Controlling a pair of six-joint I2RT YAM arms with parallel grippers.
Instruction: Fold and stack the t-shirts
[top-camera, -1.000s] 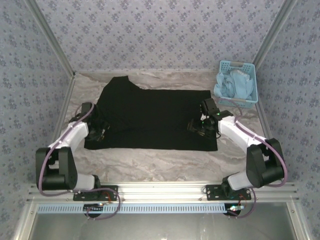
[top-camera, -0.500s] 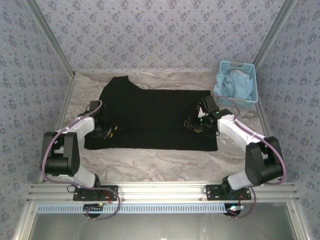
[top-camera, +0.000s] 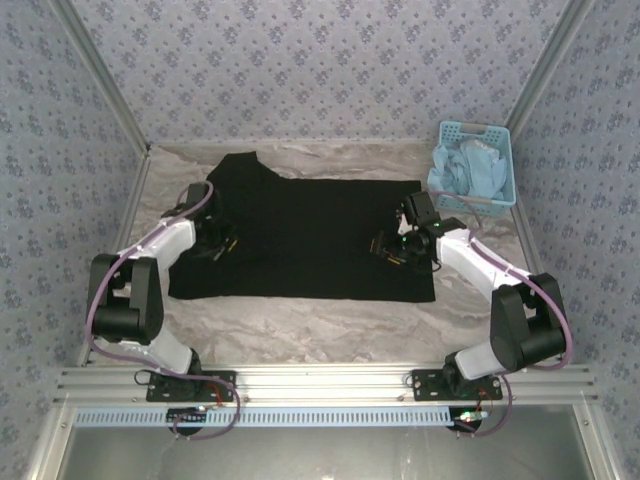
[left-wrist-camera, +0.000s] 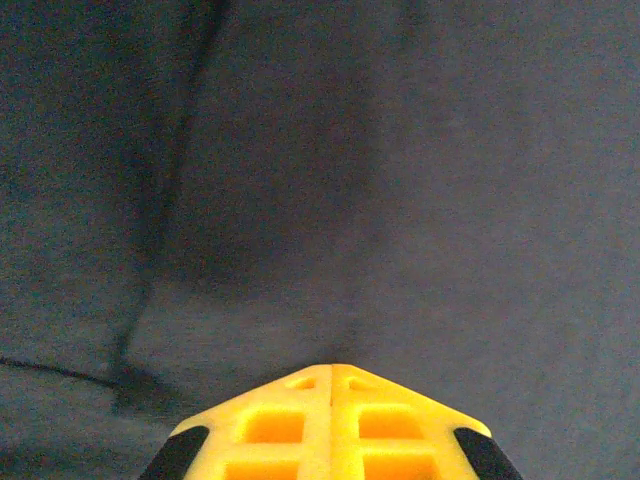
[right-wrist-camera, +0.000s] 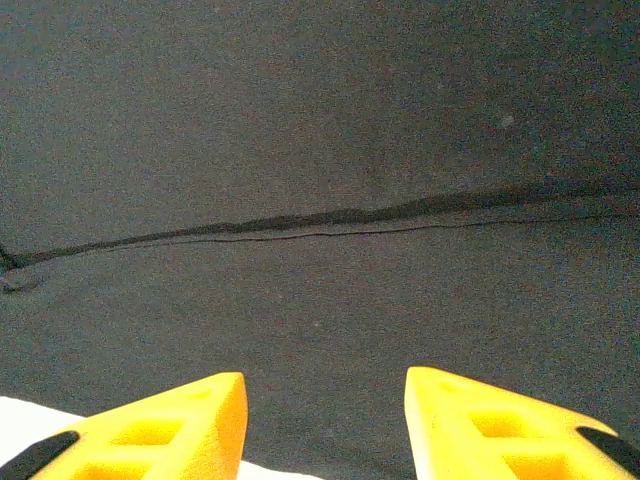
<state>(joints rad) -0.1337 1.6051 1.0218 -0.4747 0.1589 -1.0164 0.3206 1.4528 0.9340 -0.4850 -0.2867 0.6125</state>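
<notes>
Black t-shirt (top-camera: 300, 235) lies spread flat, plain side up, across the middle of the marbled table (top-camera: 320, 325). Over its left part sits the left gripper (top-camera: 222, 243), fingertips pressed together. Over its right part the right gripper (top-camera: 385, 247) holds its fingers apart. At far right stands a blue basket (top-camera: 497, 135).

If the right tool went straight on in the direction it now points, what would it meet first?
Most likely the black t-shirt. In the right wrist view the open right tool points at its cloth, just short of a cloth edge running across. How far off the cloth lies is unclear.
</notes>
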